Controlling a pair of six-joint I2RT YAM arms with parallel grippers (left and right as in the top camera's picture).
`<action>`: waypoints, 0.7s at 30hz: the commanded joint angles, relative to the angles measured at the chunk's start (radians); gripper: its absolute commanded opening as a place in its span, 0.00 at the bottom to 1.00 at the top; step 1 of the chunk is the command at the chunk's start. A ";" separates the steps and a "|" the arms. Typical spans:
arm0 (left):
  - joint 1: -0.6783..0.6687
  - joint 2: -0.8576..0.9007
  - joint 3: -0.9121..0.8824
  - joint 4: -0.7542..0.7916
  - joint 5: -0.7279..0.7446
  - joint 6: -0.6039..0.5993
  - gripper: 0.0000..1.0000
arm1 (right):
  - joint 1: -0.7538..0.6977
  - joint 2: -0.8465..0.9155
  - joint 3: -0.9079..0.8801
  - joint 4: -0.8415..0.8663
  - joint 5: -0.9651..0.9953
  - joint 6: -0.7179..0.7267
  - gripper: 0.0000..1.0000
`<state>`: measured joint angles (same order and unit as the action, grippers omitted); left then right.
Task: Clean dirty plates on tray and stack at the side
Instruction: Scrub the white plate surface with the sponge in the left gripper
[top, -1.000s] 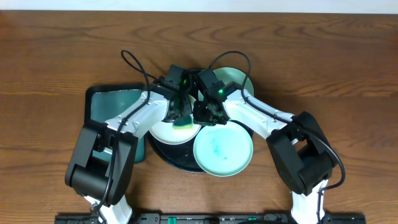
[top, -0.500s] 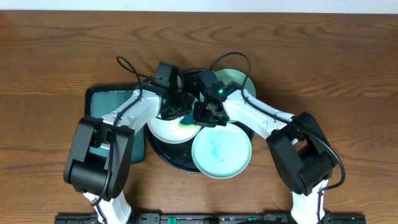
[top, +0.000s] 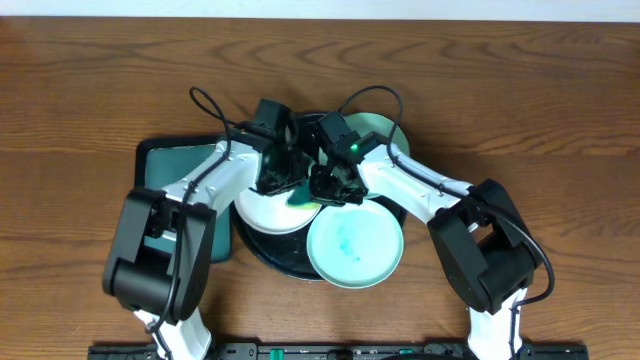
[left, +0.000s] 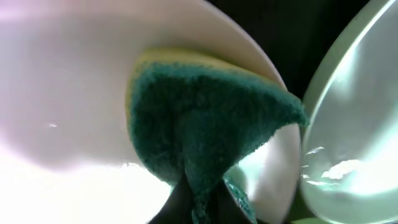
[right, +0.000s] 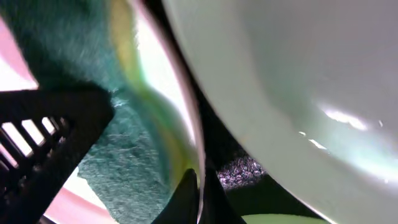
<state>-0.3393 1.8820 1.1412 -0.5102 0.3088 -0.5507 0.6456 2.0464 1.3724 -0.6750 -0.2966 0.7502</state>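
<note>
My left end effector (top: 291, 190) and right end effector (top: 325, 190) met close together over the desk (top: 520, 90). On the black tray (top: 268, 256) sat the white plate (top: 262, 212), its rim pinched by the right one. The left one clamped a sponge (left: 205, 118) against it. Hard scrubbing, I judged, could tear the rim free or shove the overhanging mint plate (top: 355, 243) off the tray.

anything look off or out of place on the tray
The front mint green plate carries a teal smear at its centre and juts out over the black tray's front rim instead of lying fully inside. Nothing looks spilled or broken.
</note>
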 joint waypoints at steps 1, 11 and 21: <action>0.014 0.052 -0.053 -0.098 -0.491 -0.010 0.07 | 0.023 0.003 -0.002 0.002 -0.090 -0.021 0.01; 0.013 0.052 -0.053 -0.167 -0.634 -0.049 0.07 | 0.023 0.003 -0.002 0.002 -0.090 -0.021 0.01; 0.013 0.051 -0.053 -0.077 -0.067 0.209 0.07 | 0.021 0.003 -0.002 0.003 -0.071 -0.003 0.02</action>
<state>-0.3462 1.8622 1.1446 -0.6128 0.0681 -0.4740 0.6624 2.0480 1.3754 -0.6537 -0.4187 0.7467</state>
